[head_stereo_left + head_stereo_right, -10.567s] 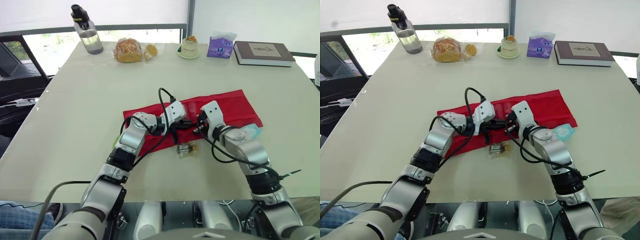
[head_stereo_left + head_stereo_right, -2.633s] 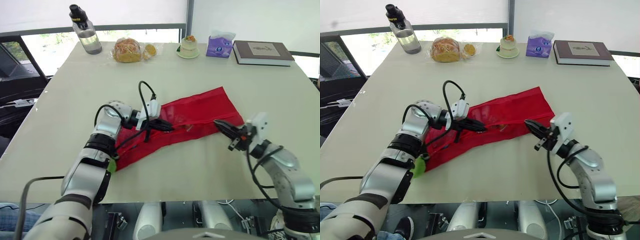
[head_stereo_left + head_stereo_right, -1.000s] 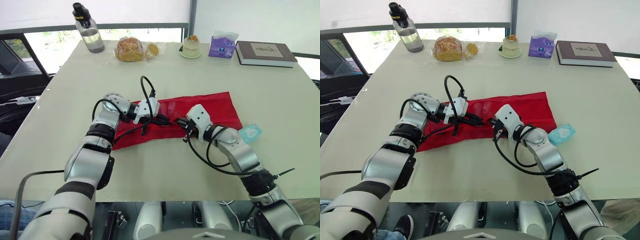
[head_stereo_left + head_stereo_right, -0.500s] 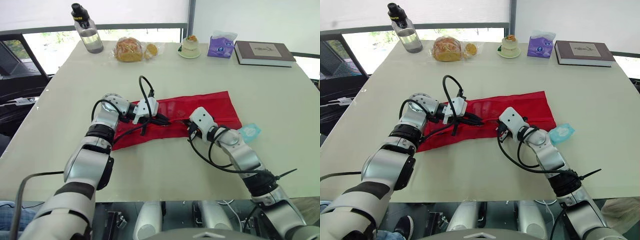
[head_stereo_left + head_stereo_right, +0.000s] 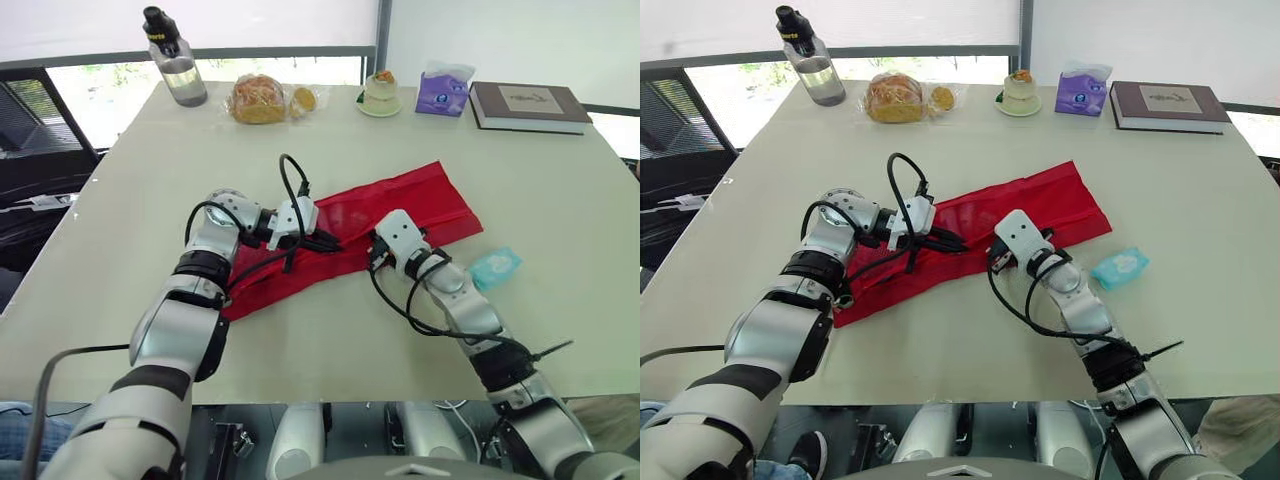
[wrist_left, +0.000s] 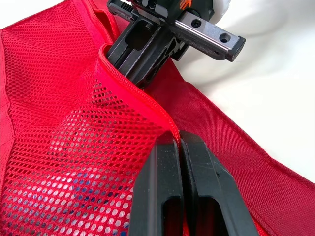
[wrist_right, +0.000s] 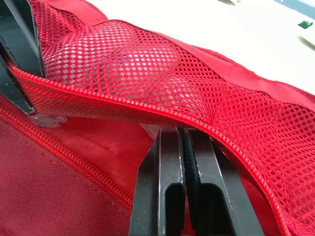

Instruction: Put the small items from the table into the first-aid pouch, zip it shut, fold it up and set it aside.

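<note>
While left tool [image 6: 178, 140] pinches pouch [image 5: 420, 200], right tool [image 7: 183, 132] — shut, reaching inside it

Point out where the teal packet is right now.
In the head views, the teal packet lies on the table on the robot's right, just past the right end of the red pouch and not touching it.

left claw [image 5: 335, 245], right claw [image 5: 374, 262]: both pinched closed

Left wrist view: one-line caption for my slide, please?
Shut on the zipper edge of the red pouch, the left gripper faces the right gripper, reaching under the same edge.
</note>
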Controlling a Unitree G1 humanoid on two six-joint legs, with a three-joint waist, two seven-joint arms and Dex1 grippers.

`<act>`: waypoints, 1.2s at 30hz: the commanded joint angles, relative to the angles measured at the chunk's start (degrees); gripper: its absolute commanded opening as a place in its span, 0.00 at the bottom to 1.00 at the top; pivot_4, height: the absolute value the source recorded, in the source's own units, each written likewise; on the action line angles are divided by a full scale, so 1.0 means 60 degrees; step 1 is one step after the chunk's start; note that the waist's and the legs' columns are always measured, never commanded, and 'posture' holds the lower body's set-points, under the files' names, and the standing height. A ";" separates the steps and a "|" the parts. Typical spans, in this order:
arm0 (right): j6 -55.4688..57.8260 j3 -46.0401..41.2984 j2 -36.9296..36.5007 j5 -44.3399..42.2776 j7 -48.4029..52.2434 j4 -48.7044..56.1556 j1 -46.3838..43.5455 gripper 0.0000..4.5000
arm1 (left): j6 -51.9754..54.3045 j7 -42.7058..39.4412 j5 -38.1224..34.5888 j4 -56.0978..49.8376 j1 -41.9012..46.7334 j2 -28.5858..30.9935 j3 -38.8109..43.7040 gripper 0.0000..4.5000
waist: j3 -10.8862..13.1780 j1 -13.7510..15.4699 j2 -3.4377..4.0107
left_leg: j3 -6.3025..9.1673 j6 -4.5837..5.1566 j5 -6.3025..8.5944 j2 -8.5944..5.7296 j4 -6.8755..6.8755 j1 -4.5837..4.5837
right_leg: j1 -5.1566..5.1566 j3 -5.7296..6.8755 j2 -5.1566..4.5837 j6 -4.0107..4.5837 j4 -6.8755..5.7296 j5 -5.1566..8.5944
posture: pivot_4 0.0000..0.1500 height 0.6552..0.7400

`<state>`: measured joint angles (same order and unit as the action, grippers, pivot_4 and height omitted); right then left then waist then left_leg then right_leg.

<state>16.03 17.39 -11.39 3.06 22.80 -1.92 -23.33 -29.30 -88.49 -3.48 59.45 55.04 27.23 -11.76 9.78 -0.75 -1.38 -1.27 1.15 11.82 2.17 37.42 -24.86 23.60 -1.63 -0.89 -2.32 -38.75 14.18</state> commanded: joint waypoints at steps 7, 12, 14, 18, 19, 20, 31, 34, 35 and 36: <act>0.1057 -0.0613 -0.0947 -0.1091 0.1296 0.2673 0.1155 0.03 | -0.0187 -0.0355 -0.0004 -0.0056 -0.0028 0.0060 0.0117 0.00 | 0.0000 -0.0026 0.0000 | 0.0001 0.0000 0.0000 0.0004 0.0000 0.0008 | 0.0000 -0.0002 0.0007 0.0000 -0.0006 0.0001 | 1.00 1.00; 0.1314 -0.0682 -0.1107 -0.0888 0.1091 0.2596 0.1343 0.03 | -0.0204 -0.0353 0.0002 -0.0026 -0.0015 0.0042 0.0114 0.00 | 0.0000 -0.0015 0.0000 | -0.0004 0.0000 0.0000 0.0003 0.0001 0.0005 | 0.0000 -0.0003 0.0004 0.0000 -0.0003 0.0001 | 1.00 1.00; 0.1273 -0.0638 -0.1030 -0.0819 0.0978 0.2362 0.1236 0.03 | -0.0205 -0.0359 0.0001 -0.0028 -0.0017 0.0024 0.0107 0.00 | 0.0000 -0.0014 0.0000 | -0.0004 0.0000 0.0000 0.0001 0.0001 0.0005 | 0.0000 -0.0003 0.0003 0.0000 -0.0003 0.0001 | 1.00 1.00; 0.1084 -0.0449 -0.0698 -0.0754 0.0892 0.1803 0.0901 0.03 | -0.0212 -0.0386 -0.0005 -0.0054 -0.0027 0.0008 0.0097 0.00 | 0.0000 -0.0025 0.0000 | -0.0004 0.0000 0.0000 0.0002 0.0001 0.0006 | 0.0000 -0.0003 0.0005 0.0001 -0.0003 0.0001 | 1.00 1.00; 0.1007 -0.0379 -0.0622 -0.0718 0.0913 0.1641 0.0805 0.03 | -0.0208 -0.0382 -0.0004 -0.0050 -0.0015 0.0006 0.0098 0.00 | 0.0000 -0.0022 0.0000 | -0.0004 0.0000 0.0000 0.0002 0.0001 0.0007 | 0.0000 -0.0004 0.0005 0.0000 -0.0004 0.0001 | 1.00 1.00; 0.0924 -0.0320 -0.0544 -0.0689 0.0930 0.1499 0.0710 0.03 | -0.0205 -0.0380 -0.0003 -0.0048 -0.0007 0.0006 0.0100 0.00 | 0.0000 -0.0020 0.0000 | -0.0002 0.0000 0.0000 0.0002 0.0000 0.0007 | 0.0000 -0.0003 0.0005 0.0000 -0.0004 0.0001 | 1.00 1.00; 0.0022 0.0091 0.0337 -0.0168 0.0685 -0.0244 -0.0547 0.03 | -0.0175 -0.0329 -0.0007 -0.0123 -0.0050 0.0046 0.0113 0.00 | 0.0000 -0.0024 0.0000 | -0.0003 0.0000 0.0000 0.0002 0.0001 0.0006 | 0.0000 -0.0002 0.0005 0.0001 -0.0004 0.0001 | 1.00 1.00; -0.0108 0.0045 0.0591 -0.0035 0.0470 -0.0668 -0.0765 0.03 | -0.0161 -0.0347 -0.0027 -0.0176 -0.0103 0.0058 0.0115 0.00 | 0.0000 -0.0026 0.0000 | -0.0003 0.0000 0.0000 0.0002 0.0001 0.0006 | 0.0000 -0.0003 0.0005 0.0001 -0.0005 0.0001 | 1.00 1.00; -0.0124 0.0031 0.0619 -0.0021 0.0449 -0.0688 -0.0765 0.03 | -0.0159 -0.0347 -0.0028 -0.0182 -0.0111 0.0062 0.0115 0.00 | 0.0000 -0.0027 0.0000 | -0.0003 0.0000 0.0000 0.0002 0.0001 0.0006 | 0.0001 -0.0003 0.0005 0.0001 -0.0005 0.0001 | 1.00 1.00; -0.0127 0.0008 0.0630 -0.0035 0.0460 -0.0616 -0.0734 0.03 | -0.0154 -0.0346 -0.0027 -0.0184 -0.0115 0.0065 0.0114 0.00 | 0.0000 -0.0027 0.0000 | -0.0001 0.0000 0.0000 0.0002 0.0000 0.0006 | 0.0001 -0.0002 0.0005 0.0001 -0.0005 0.0001 | 1.00 1.00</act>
<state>16.92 18.17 -7.96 2.87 26.25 -7.05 -27.01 -29.48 -88.51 -3.45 59.70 54.50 27.27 -11.76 9.78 -0.91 -1.38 -1.28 1.15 11.82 2.18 37.43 -24.83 23.61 -1.64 -0.86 -2.31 -38.77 14.18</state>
